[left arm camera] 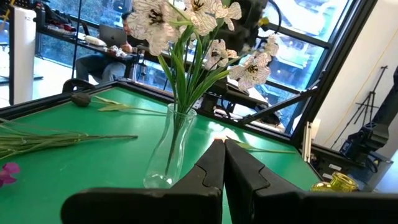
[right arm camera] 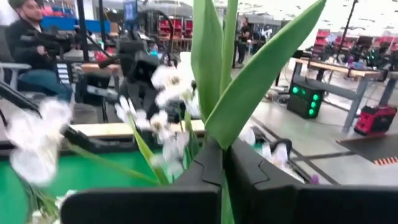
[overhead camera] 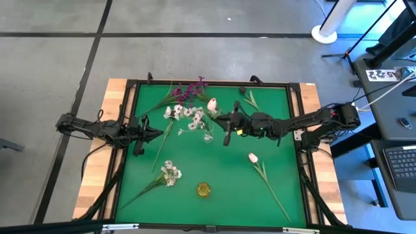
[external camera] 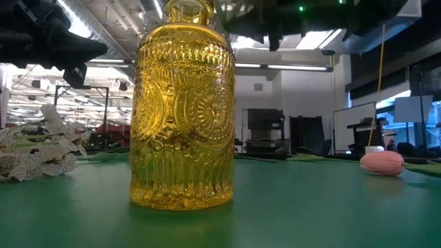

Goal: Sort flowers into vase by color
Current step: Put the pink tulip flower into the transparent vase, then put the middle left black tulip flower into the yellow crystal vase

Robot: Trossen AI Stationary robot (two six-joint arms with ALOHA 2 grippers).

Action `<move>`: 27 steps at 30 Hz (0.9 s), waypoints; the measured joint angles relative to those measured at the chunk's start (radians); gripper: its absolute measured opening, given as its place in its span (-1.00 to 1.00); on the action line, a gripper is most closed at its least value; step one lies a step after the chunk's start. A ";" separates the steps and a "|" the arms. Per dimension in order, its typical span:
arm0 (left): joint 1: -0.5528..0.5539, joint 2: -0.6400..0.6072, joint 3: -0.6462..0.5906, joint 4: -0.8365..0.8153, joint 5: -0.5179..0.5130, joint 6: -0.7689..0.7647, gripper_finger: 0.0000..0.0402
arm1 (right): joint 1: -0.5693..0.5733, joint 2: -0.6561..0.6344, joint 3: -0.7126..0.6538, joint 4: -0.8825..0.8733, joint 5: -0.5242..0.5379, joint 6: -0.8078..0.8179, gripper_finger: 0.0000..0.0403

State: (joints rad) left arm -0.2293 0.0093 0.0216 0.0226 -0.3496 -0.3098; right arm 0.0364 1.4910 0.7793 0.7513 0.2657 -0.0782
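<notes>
While my right gripper [right arm camera: 222, 165] clamps a tulip's green stem [right arm camera: 217, 56] above the clear vase [left arm camera: 168, 149] of white flowers [left arm camera: 186, 18] mid-table, my left gripper [left arm camera: 224, 163] waits closed nearby.

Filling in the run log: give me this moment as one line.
right gripper: shut on tulip stem, mid-table | left gripper: shut, empty, table's left | clear vase: holds white flowers | yellow vase: empty
</notes>
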 joint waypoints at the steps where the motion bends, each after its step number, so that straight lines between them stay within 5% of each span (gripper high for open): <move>1: 0.000 0.000 0.000 0.000 0.000 0.002 -1.00 | 0.000 0.000 -0.008 0.001 -0.001 0.007 -0.92; 7: 0.000 0.000 0.000 0.000 -0.017 0.003 -1.00 | 0.002 0.000 -0.017 -0.008 -0.006 0.025 -0.62; 18: 0.000 0.000 0.014 -0.023 -0.045 -0.022 -1.00 | 0.003 -0.042 -0.003 -0.179 -0.014 0.032 0.39; 27: 0.000 0.035 0.182 -0.237 -0.080 -0.027 -0.75 | 0.041 -0.160 0.081 -0.508 0.005 0.071 0.68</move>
State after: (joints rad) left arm -0.2295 0.0438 0.2031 -0.2139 -0.4299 -0.3371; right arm 0.0779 1.3307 0.8606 0.2437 0.2705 -0.0074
